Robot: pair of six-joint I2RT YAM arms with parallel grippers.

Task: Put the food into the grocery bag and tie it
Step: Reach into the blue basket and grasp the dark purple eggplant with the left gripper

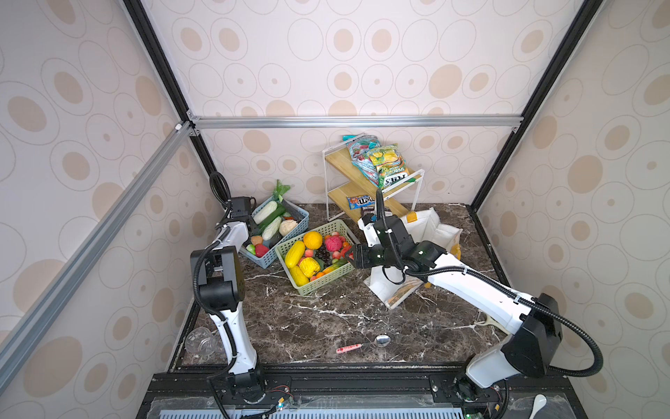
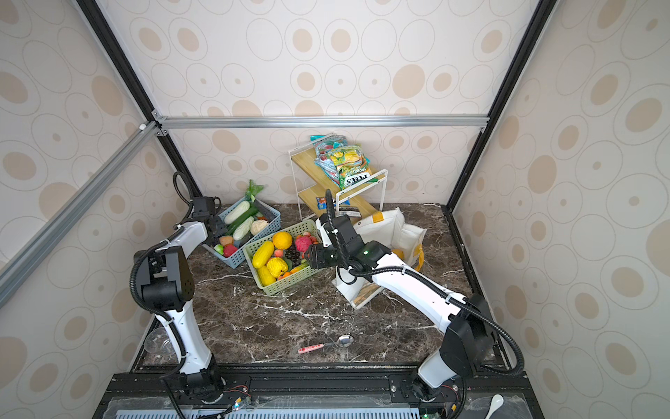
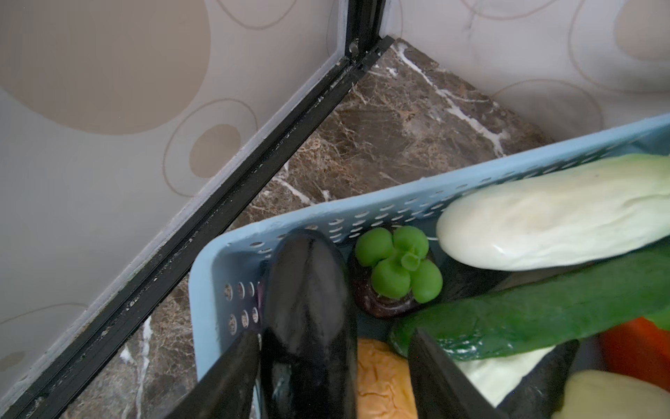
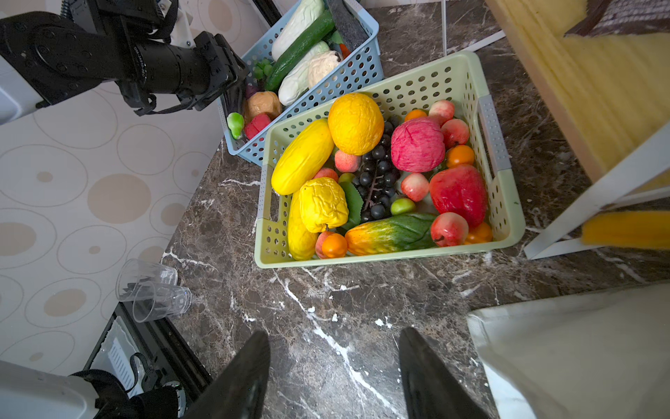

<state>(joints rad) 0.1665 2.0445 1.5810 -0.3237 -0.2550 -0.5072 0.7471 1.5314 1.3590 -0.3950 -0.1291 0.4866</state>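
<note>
Left tool (image 3: 335, 337) down in blue basket (image 3: 217, 261) — jaws partly spread, straddling dark eggplant (image 3: 308, 290); one finger against it, gap on other side, no grip yet. Right tool (image 4: 335, 333) wide, empty, over bare desk (image 4: 326, 297) between green basket (image 4: 362, 258) and grocery bag (image 1: 429, 226). Bag slumped on desk's right side, handles loose, untied; contents hidden by arm, cannot tell. Both baskets heaped with food (image 4: 417, 145) — packing looks barely begun, so nearly all loading plus tying left.

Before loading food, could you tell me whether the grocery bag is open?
Open: the grocery bag gapes, inside visible in both top views.
</note>
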